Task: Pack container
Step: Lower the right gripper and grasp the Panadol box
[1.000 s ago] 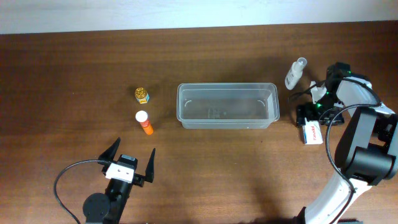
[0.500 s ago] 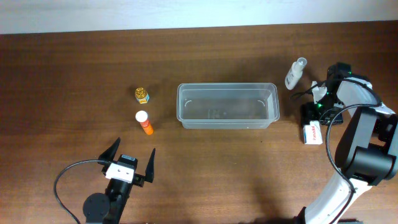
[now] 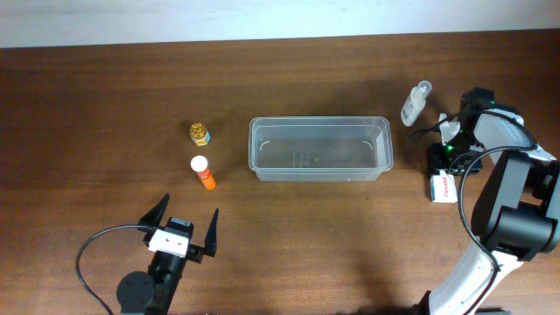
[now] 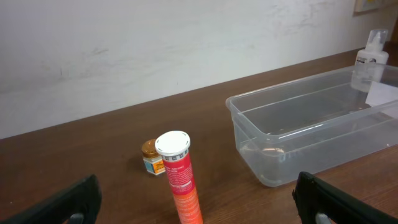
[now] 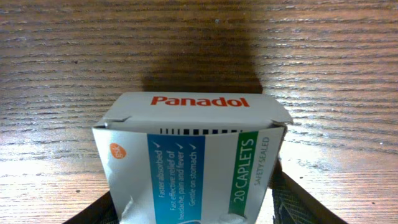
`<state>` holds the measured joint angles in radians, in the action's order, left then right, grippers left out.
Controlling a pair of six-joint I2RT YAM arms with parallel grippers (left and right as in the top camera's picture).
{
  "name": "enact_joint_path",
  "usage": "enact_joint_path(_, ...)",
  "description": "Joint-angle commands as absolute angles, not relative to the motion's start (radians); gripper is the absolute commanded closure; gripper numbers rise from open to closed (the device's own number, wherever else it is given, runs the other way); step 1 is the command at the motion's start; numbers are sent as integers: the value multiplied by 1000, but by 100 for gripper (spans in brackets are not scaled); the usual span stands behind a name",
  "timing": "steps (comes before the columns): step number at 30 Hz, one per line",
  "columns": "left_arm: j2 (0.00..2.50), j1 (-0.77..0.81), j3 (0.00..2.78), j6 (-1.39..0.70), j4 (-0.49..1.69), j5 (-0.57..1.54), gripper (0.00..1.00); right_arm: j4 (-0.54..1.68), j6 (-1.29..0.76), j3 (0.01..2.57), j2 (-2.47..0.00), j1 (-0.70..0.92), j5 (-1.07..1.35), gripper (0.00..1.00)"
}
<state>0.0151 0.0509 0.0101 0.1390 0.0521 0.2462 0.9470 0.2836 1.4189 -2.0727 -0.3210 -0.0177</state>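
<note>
The clear plastic container (image 3: 320,149) sits empty mid-table; it also shows in the left wrist view (image 4: 311,127). An orange tube with a white cap (image 3: 203,172) and a small yellow jar (image 3: 199,133) stand left of it, and both show in the left wrist view, the tube (image 4: 180,180) and the jar (image 4: 152,157). A clear spray bottle (image 3: 416,102) lies to the right of the container. My right gripper (image 3: 440,171) is closing on a white Panadol box (image 3: 443,187), which fills the right wrist view (image 5: 193,162) just over the table. My left gripper (image 3: 182,229) is open and empty, near the front edge.
The wooden table (image 3: 105,96) runs to a white wall at the back. The spray bottle shows behind the container in the left wrist view (image 4: 372,51). The right arm's cables and base (image 3: 507,219) fill the right side.
My right gripper has been closing on the Panadol box, which now looks shorter from above. The left arm has not moved.
</note>
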Motion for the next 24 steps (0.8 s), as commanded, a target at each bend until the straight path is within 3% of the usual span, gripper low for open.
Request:
enact_joint_path(1,14,46,9,152,61,239,1,946,272,1390,-2090,-321,79,41)
enact_joint_path(4,14,46,9,152,61,239,1,946,272,1390,-2090,-321,79,42)
enact_joint_path(7,14,46,9,152,61,239,0,949,271,1391,-2090,-321,79,58)
enact_joint_path(8,14,46,9,152,61,239,0,949,271,1391,-2090,-321,81,59)
enact_joint_path(17,14,46,9,152,61,239,1,966,271,1406,-2088,-320,104,59)
enact_joint_path(24,14,46,9,152,61,239,1,1113,272,1542,-2088,-319,175,59)
